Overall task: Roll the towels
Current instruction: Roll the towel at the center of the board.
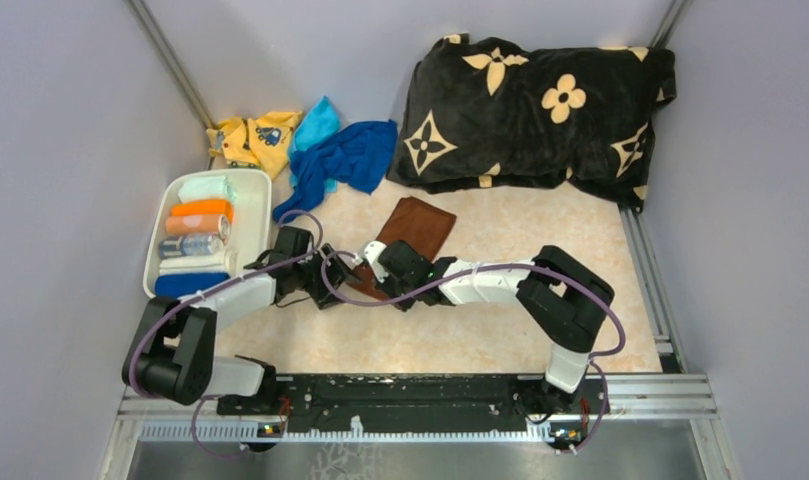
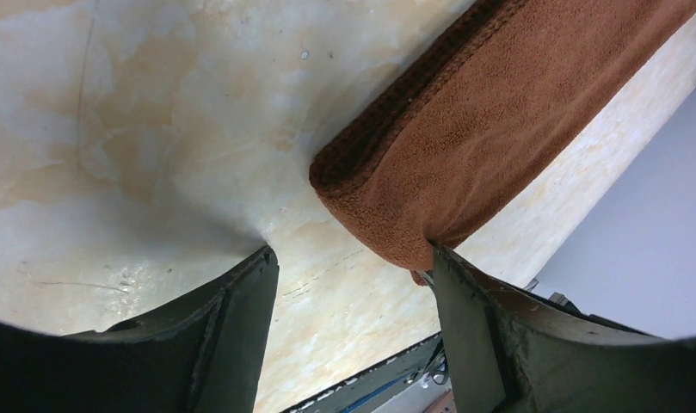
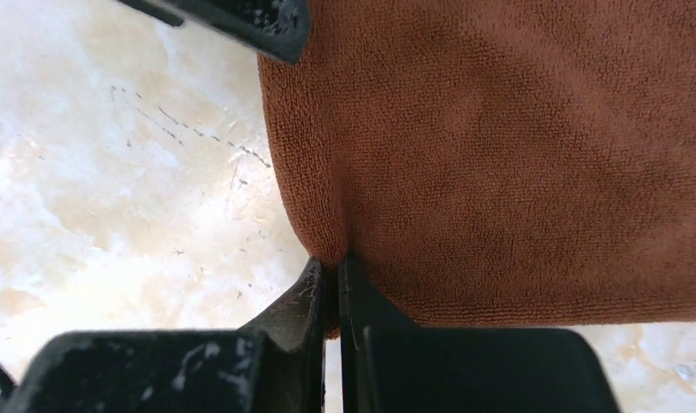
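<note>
The brown towel (image 1: 416,224) lies folded flat on the table's middle, its near corner under both grippers. My right gripper (image 3: 336,260) is shut on the towel's (image 3: 499,155) near edge, a pinch of cloth between its jaws. My left gripper (image 2: 353,254) stands open just left of it; its right finger (image 2: 465,301) touches the folded corner of the brown towel (image 2: 473,138), with bare table between its fingers. In the top view the left gripper (image 1: 330,277) and right gripper (image 1: 368,272) meet. The dark blue towel (image 1: 345,160) and the cyan towel (image 1: 316,124) lie crumpled at the back.
A white bin (image 1: 259,205) at the left holds several rolled cloths. A yellow printed cloth (image 1: 252,138) lies in the back left corner. The big black flowered pillow (image 1: 535,110) fills the back right. Grey walls stand on both sides.
</note>
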`<state>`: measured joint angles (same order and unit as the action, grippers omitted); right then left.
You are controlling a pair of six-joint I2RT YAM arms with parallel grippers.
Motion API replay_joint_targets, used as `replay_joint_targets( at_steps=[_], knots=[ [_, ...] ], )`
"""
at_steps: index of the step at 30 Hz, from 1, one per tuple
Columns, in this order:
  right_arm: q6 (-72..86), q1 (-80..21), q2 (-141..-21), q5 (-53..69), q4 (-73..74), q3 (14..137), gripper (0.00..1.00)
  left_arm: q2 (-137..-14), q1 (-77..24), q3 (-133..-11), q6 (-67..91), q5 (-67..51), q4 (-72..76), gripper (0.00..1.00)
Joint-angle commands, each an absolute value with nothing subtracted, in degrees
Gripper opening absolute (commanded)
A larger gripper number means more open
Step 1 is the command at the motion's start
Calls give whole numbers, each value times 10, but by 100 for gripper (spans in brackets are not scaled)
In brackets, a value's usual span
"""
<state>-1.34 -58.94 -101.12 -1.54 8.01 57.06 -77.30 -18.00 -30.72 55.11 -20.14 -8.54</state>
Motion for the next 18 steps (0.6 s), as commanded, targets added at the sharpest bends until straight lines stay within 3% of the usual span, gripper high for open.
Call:
replay_joint_targets(
  at_steps=[1,6,13,18],
  knots=[
    [58,-561,-996,109,40,537,0,-763,-189,-295,594,-185,-77,72],
    [103,-527,-984,183,-20,505,0,-787,-204,-312,608,-166,-77,71],
    [127,-494,-986,244,-42,497,0,-843,-205,-348,596,-133,-62,59],
    [133,-484,-988,267,-39,498,0,-884,-205,-384,573,-106,-86,31]
  ],
)
